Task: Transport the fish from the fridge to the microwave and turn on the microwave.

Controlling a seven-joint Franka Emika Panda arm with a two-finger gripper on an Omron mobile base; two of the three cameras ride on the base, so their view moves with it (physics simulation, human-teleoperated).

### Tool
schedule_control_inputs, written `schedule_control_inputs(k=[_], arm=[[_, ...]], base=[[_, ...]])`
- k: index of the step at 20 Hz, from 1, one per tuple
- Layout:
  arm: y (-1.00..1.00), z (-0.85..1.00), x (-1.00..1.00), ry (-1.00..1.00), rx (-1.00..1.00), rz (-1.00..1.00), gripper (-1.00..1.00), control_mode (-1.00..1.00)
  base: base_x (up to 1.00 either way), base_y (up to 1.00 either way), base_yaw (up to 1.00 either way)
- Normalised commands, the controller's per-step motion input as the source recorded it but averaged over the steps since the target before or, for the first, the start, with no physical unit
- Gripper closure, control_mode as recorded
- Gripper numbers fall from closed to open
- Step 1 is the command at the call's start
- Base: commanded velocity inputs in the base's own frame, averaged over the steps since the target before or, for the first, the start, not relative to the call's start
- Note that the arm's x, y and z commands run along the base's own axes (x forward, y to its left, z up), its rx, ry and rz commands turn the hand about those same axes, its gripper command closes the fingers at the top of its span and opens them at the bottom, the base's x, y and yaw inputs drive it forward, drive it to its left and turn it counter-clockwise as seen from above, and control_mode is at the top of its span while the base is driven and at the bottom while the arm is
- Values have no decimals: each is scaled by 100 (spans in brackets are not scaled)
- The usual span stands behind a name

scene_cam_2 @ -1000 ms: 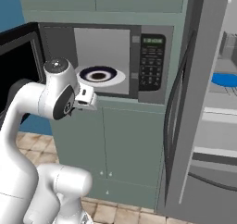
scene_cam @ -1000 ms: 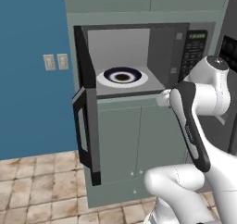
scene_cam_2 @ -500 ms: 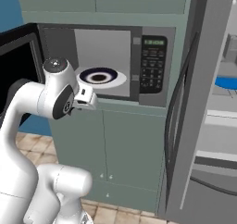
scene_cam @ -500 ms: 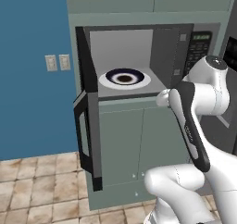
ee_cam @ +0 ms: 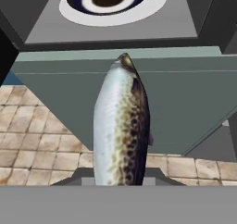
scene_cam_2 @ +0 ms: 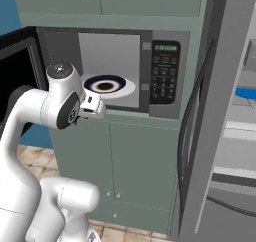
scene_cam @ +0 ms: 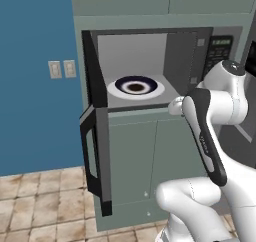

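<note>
Hand view: claw (ee_cam: 121,181) narrow, clamped on the speckled fish (ee_cam: 121,126), before the open microwave (ee_cam: 111,26).

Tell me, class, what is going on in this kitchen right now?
A white robot arm is carrying a fish, silver with a brown speckled flank, in its shut tool. The fish points toward the open microwave, whose door hangs wide. Inside, a dark-rimmed plate sits on the white turntable, with nothing placed on it yet. The fridge door also stands open at the right.
</note>
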Motion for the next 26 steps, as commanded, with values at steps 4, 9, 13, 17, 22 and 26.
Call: schedule_control_inputs(k=[4,9,13,17,22,26], arm=[[0,0,0,0,0,0,100,100],[0,0,0,0,0,0,100,100],[0,0,0,0,0,0,100,100],[0,0,0,0,0,0,100,100],[0,0,0,0,0,0,100,100],[0,0,0,0,0,0,100,100]], base=[[21,0,0],[0,0,0],[0,0,0],[0,0,0],[0,-1,0],[0,-1,3]])
